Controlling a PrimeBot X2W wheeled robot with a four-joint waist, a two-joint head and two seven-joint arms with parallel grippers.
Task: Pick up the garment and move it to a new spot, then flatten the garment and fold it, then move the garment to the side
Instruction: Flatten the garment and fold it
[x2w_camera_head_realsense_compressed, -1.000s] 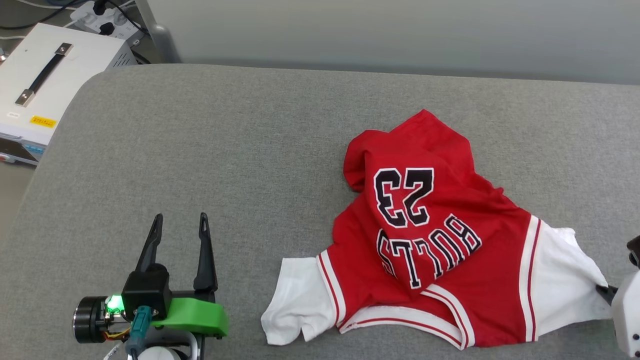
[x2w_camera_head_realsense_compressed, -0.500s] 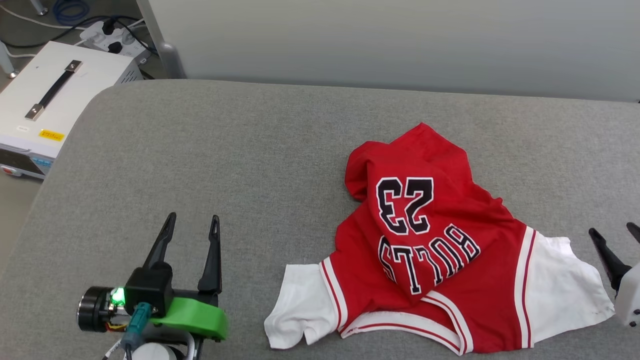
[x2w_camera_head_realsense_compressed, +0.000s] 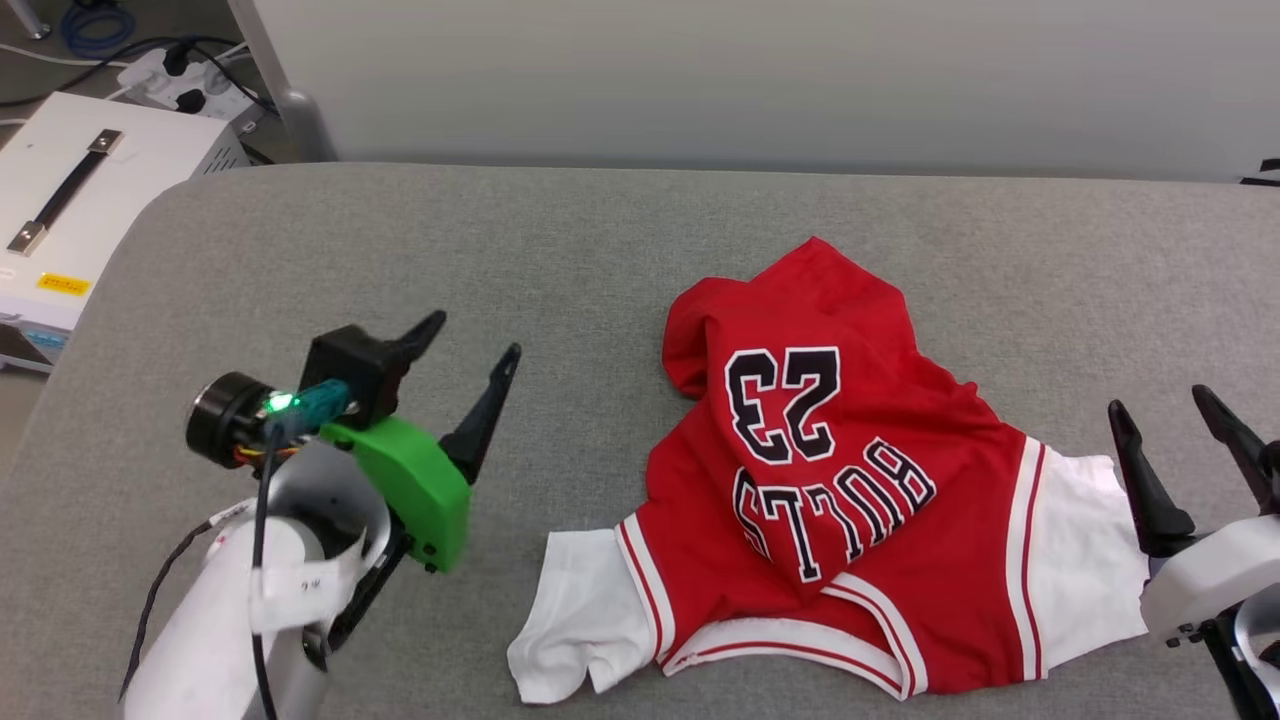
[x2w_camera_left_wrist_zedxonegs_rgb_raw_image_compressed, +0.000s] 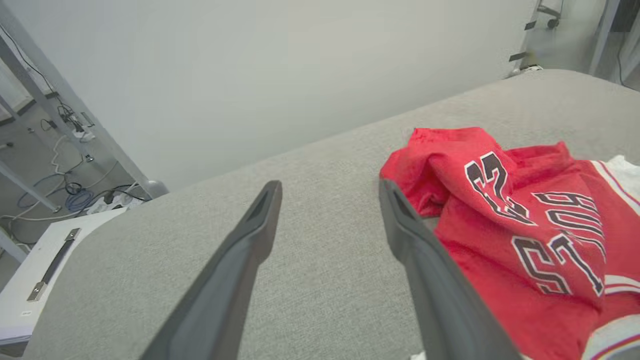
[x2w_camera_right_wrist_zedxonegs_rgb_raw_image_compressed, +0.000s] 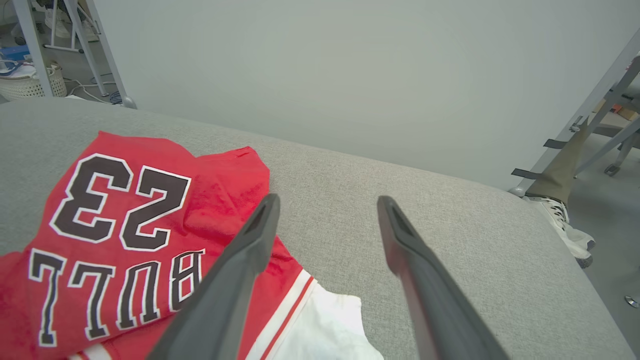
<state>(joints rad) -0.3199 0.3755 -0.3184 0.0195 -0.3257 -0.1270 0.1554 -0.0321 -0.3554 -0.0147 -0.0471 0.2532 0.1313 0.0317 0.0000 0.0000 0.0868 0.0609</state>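
Left gripper (x2w_camera_head_realsense_compressed: 474, 336), wide open and empty, angles toward the garment (x2w_camera_head_realsense_compressed: 830, 480), which lies crumpled, number up, right of centre on the cushion (x2w_camera_head_realsense_compressed: 500, 250). The right gripper (x2w_camera_head_realsense_compressed: 1158, 400), equally spread and empty, sits by the white sleeve (x2w_camera_head_realsense_compressed: 1080, 560).

Left wrist view: the jaws frame bare cushion beside the red cloth, probably lining up a grasp.

Right wrist view: the jaws straddle the sleeve's edge, holding nothing.

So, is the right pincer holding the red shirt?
No, the right pincer is spread open with nothing between its fingers, the shirt lying beneath.
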